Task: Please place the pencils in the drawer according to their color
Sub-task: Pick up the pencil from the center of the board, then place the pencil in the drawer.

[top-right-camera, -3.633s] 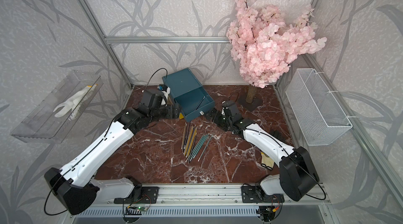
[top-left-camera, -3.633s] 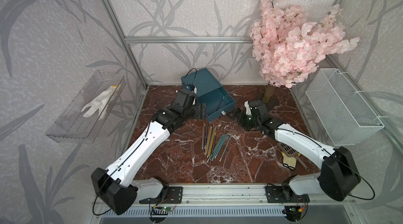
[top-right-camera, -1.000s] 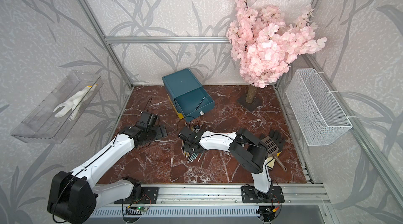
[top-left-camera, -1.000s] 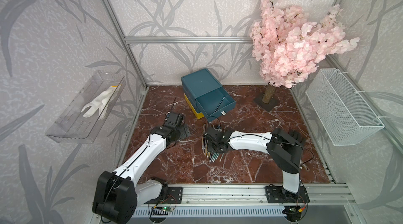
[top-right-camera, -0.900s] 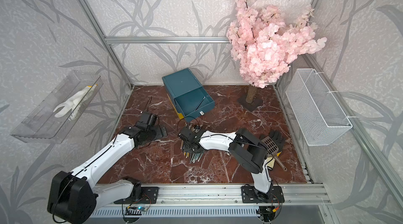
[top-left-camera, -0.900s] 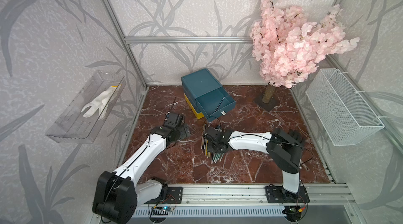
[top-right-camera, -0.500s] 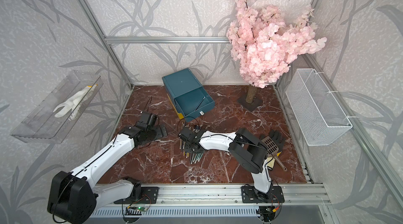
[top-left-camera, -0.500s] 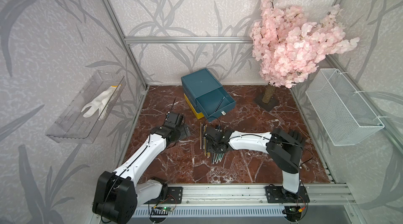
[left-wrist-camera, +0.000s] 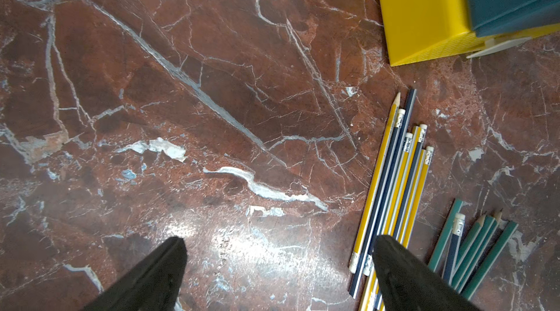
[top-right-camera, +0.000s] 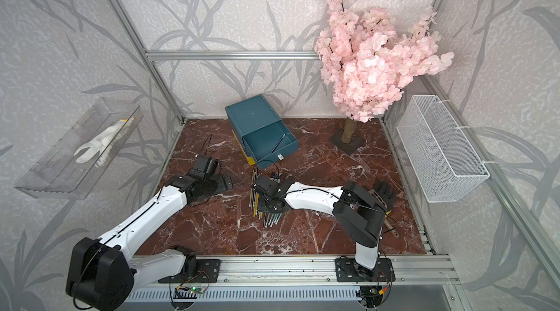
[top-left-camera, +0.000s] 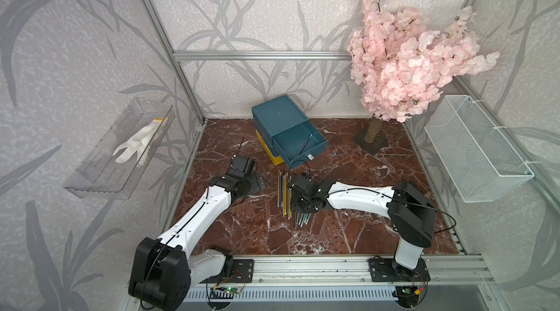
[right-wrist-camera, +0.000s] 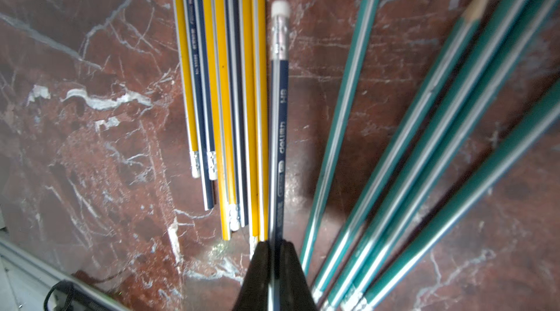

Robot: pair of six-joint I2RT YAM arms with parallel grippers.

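Note:
The drawer stands at the back of the marble floor, its top teal tier pulled out with one dark pencil inside; its yellow tier is at the bottom. The pencils lie in front of it: a yellow and navy row and a teal fan. My right gripper is shut on a navy pencil lying between the two groups. My left gripper hangs open over bare floor, left of the pencils.
A pink blossom tree stands at the back right. A white wire basket hangs on the right wall. A clear tray holding a white glove hangs on the left wall. A black glove-like thing lies behind the right arm.
Both arms have come back from the drawer to the pencil pile. Within the last second the right jaws have closed on the navy pencil. The left gripper has stayed open.

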